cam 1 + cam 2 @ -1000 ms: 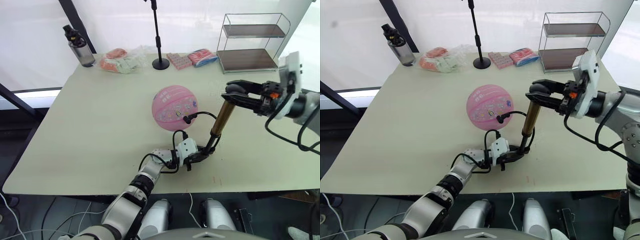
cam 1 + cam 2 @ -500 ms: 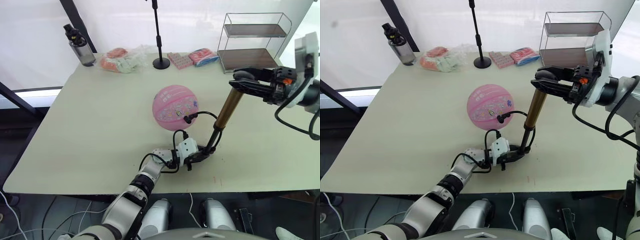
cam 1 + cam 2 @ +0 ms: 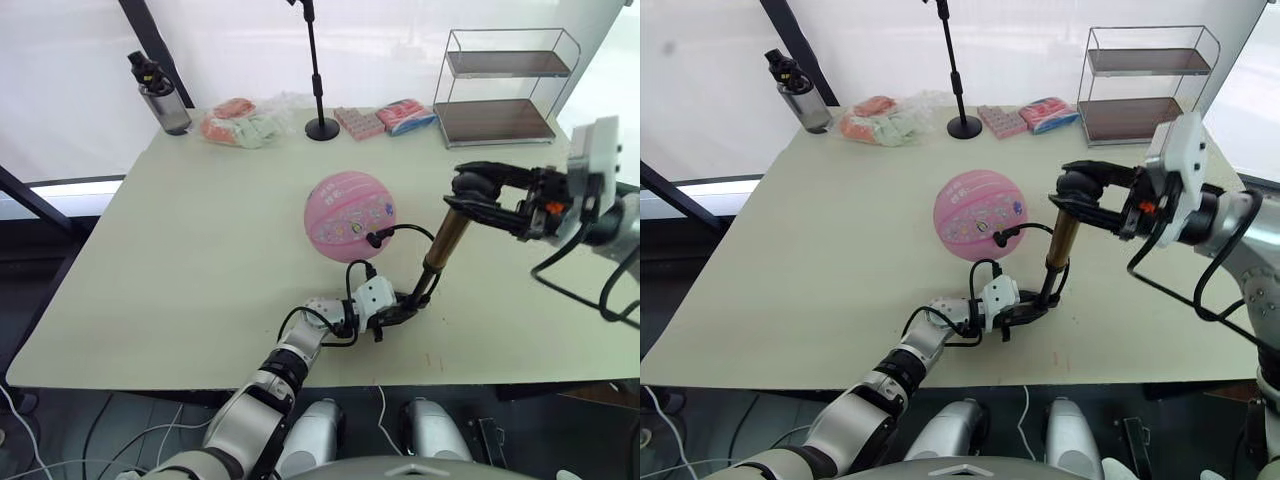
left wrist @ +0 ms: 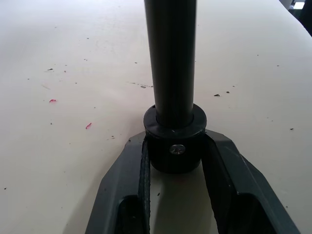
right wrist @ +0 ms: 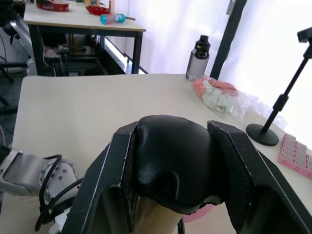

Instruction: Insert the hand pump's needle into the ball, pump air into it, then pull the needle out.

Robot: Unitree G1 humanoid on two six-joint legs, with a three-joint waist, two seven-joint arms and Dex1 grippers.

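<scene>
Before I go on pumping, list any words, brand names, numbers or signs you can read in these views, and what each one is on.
None can be read.
Ball: small coloured stickers with tiny print, too small to read.
Pink and blue packets at the back of the table: printing too small to read.
Pink box beside them: a pattern, no legible text.
Bottle: no legible label.
Hand pump: no marking visible.
</scene>
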